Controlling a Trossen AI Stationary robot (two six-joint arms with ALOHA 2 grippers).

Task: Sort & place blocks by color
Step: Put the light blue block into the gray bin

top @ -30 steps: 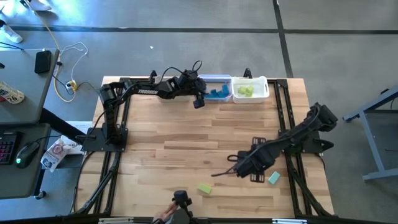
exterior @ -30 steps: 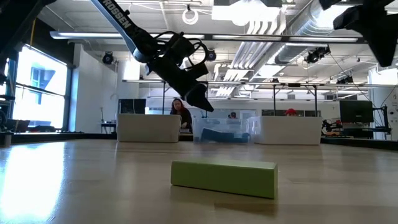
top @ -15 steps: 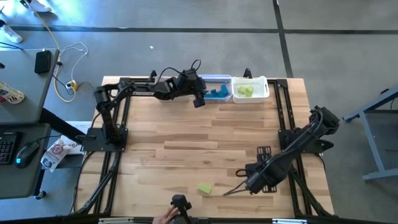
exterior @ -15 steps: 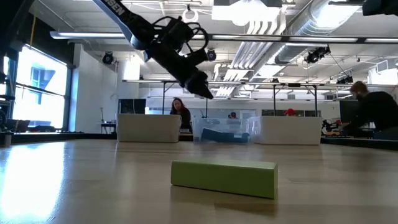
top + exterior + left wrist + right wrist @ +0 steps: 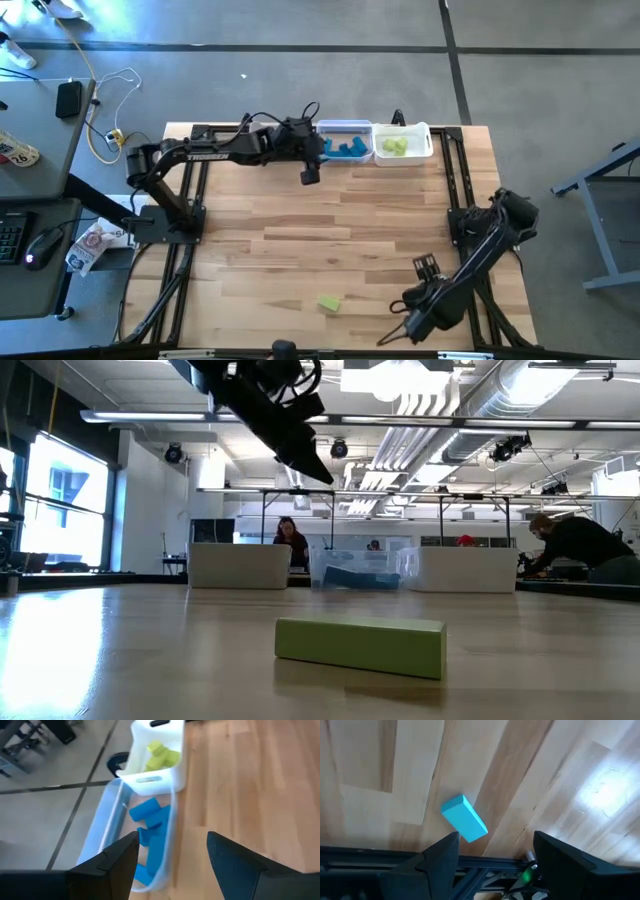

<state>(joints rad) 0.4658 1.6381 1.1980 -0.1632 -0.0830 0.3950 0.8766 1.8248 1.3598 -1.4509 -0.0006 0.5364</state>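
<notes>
A yellow-green bar (image 5: 329, 302) lies flat on the table near its near edge and fills the foreground of the low view (image 5: 360, 646). A pale teal bar (image 5: 464, 818) lies flat on the wood just ahead of my right gripper (image 5: 496, 837), which is open and empty near the near right corner (image 5: 402, 330). In the high view the right arm hides that bar. My left gripper (image 5: 172, 840) is open and empty. It hovers beside the bin of blue blocks (image 5: 150, 837) at the far edge (image 5: 308, 171).
A bin of blue blocks (image 5: 347, 146) and a bin of yellow-green blocks (image 5: 400, 143) stand side by side at the far edge; the low view shows a third bin (image 5: 240, 566) left of them. A metal frame rail (image 5: 380, 857) runs along the table edge. People are in the room behind.
My right gripper has swung toward the table's near edge, away from the middle, and its arm now covers the teal bar in the high view. My left gripper has risen and drifted a little toward the table's left, beside the blue bin. The yellow-green bar has stayed put.
</notes>
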